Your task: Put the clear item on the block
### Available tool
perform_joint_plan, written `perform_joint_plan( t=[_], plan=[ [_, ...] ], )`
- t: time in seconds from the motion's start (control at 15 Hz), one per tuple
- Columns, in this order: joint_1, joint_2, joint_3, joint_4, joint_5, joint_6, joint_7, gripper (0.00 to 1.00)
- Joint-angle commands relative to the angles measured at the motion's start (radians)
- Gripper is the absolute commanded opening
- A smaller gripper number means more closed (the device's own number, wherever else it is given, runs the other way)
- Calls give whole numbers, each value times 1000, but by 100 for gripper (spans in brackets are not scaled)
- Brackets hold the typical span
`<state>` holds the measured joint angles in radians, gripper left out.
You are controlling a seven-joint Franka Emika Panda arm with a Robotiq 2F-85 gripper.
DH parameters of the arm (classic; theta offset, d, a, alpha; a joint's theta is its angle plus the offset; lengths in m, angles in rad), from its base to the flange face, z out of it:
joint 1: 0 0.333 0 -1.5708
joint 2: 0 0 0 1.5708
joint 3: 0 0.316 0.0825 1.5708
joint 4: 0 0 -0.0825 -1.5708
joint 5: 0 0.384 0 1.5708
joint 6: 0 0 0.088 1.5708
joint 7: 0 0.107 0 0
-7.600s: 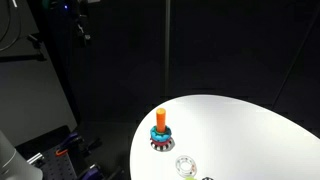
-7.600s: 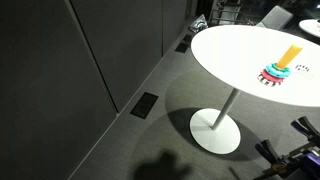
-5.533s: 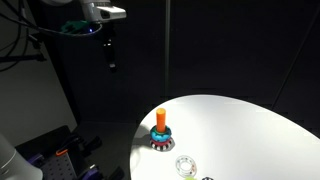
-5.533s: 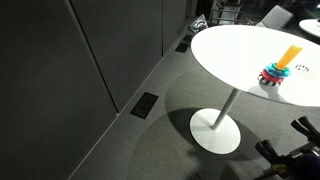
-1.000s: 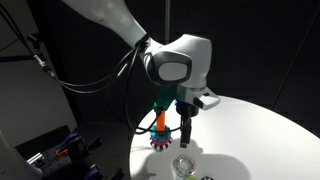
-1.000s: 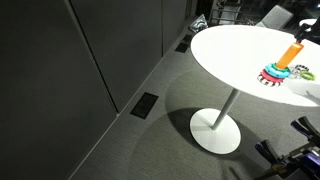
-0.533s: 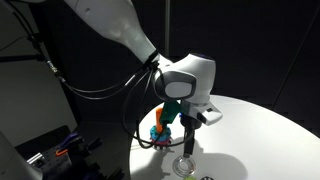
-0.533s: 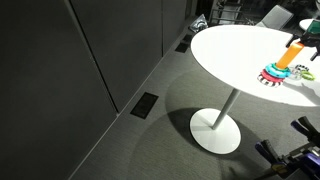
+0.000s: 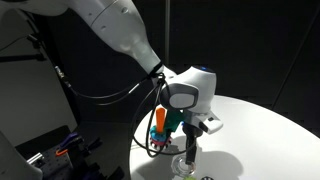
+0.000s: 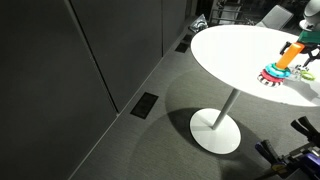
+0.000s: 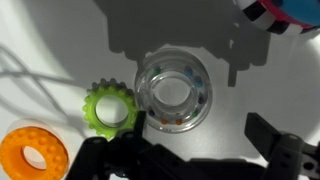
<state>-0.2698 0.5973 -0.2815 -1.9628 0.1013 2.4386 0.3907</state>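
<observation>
The clear item [image 11: 173,92], a transparent ring with small coloured beads inside, lies flat on the white table. My gripper [image 11: 198,135] is open just above it, with its dark fingers [image 11: 272,140] apart on either side and nothing between them. In an exterior view the gripper [image 9: 189,152] hangs low over the clear item [image 9: 185,167]. The block, an orange post [image 9: 160,121] on a teal collar and a red-and-white base, stands just beside the gripper. It also shows in an exterior view [image 10: 285,60] and at the wrist view's top right corner [image 11: 290,14].
A green toothed ring [image 11: 110,108] lies touching the clear item's side, and an orange ring [image 11: 32,152] lies beyond it. The round white table [image 10: 230,55] stands on a single pedestal. Its edge [image 9: 140,150] is close to the block. Dark walls surround it.
The arm has come down from above the table over the last seconds. In the last second the gripper has dropped lower and shifted slightly, to stand right over the clear item.
</observation>
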Motion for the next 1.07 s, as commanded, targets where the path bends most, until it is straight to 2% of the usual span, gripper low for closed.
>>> perform_joint_plan(
  t=[0.0, 0.47, 1.0],
  plan=[
    [-12, 35, 3, 34, 23, 1, -30, 100],
    [-10, 46, -14, 17, 31, 13, 2, 100],
    [6, 69, -13, -8, 99, 98, 42, 100]
  ],
)
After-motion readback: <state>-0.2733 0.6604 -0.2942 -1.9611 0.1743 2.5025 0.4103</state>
